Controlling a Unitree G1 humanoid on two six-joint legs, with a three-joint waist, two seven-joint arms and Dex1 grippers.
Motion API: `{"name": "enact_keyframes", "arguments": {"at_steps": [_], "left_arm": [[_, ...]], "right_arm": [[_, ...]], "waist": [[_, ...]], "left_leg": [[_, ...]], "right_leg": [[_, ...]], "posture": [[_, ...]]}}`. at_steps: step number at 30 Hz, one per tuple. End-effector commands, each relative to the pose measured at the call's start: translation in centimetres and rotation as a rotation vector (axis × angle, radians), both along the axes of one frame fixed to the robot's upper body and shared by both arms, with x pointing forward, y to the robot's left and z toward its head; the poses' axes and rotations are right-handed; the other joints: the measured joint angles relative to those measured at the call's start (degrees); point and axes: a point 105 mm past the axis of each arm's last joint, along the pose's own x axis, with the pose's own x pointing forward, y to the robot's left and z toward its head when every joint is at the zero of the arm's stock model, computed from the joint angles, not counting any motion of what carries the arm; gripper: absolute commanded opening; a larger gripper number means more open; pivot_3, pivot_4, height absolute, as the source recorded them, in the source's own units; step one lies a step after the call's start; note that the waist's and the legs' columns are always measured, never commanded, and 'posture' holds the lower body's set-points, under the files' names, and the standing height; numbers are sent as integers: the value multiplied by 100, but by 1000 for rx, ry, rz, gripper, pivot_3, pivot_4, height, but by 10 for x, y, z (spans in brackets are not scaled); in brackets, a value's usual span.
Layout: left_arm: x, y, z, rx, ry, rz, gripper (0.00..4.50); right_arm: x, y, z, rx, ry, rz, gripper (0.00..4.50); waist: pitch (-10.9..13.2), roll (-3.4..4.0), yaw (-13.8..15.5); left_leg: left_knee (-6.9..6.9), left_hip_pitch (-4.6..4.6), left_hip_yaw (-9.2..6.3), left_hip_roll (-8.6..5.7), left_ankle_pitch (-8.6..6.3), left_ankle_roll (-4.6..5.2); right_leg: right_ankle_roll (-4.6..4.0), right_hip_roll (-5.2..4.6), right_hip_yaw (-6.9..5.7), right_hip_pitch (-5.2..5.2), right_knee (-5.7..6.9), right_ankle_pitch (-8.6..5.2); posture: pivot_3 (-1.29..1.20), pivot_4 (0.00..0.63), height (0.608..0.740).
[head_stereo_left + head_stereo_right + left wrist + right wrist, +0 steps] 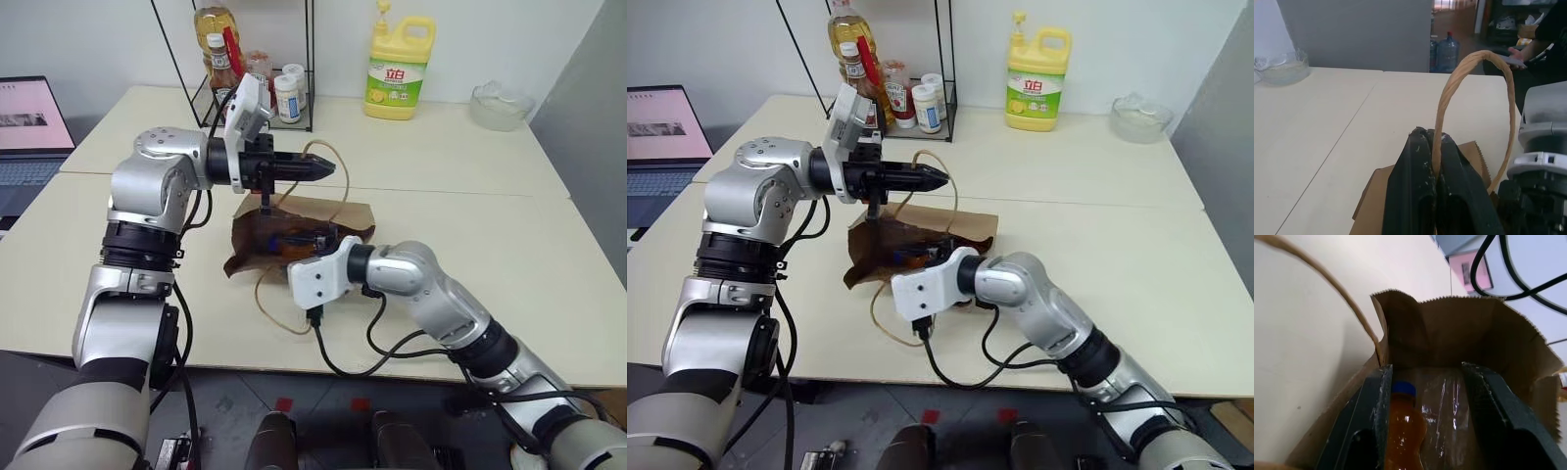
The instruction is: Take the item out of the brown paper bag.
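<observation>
- The brown paper bag (pixel 294 230) lies on its side on the cream table (pixel 509 245), around the middle, its mouth facing the robot.
- The left gripper (pixel 328 169) hangs above the bag, pointing right, its 2 fingers pressed together on a cord handle (pixel 1474 103) of the bag, which arches past the fingertips.
- The right gripper (pixel 1425 396) reaches into the bag's mouth, its fingers (pixel 1493 416) spread apart.
- The item (pixel 1402 428), a small orange bottle with a blue cap, lies inside the bag between those 2 fingers, against the left one.
- A yellow detergent jug (pixel 399 69) and a glass bowl (pixel 502 106) stand at the far side.
</observation>
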Motion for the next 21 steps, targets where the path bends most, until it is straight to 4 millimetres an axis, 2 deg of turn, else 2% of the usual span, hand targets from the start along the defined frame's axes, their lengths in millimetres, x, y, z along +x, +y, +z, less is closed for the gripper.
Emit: {"name": "enact_keyframes", "arguments": {"at_steps": [1,6,11,15,18,19,21], "left_arm": [[-3,-3,16,-11,-60,-17,0],[-2,-4,16,-11,-61,-20,0],[0,-5,17,-15,-62,-23,0],[1,-7,17,-18,-63,-27,0],[1,-8,18,-20,-64,-31,0],[1,-8,18,-21,-64,-33,0],[2,-9,18,-22,-64,-35,0]], "right_arm": [[8,-1,3,-55,-36,-67,2317],[22,-9,-14,-146,-5,-195,2317],[28,-10,-27,-182,17,-235,2317],[33,-5,-33,-174,14,-253,3188],[36,-4,-36,-179,-9,-260,4273],[36,-3,-37,-183,-18,-257,4489],[38,-2,-36,-189,-21,-267,4489]], "waist": [[0,0,9],[0,0,5],[0,0,-7],[0,0,-24],[0,0,-24],[0,0,-24],[0,0,-26]], "left_leg": [[0,-1,0,0,0,0],[0,-1,0,0,0,1],[-1,-2,1,0,-1,1],[-2,-1,0,0,-1,1],[-2,-1,0,0,-1,1],[-2,-1,0,0,-1,1],[-2,-1,0,0,-1,1]], "right_leg": [[0,0,0,0,-1,0],[0,0,0,-2,0,0],[0,0,0,-3,0,0],[0,0,0,-3,0,0],[0,0,0,-2,0,0],[0,0,0,-2,0,0],[0,0,0,-3,0,0]], "posture": [[0,150,740],[0,150,740],[0,150,740],[0,150,740],[0,150,740],[0,150,740],[0,150,740]]}}
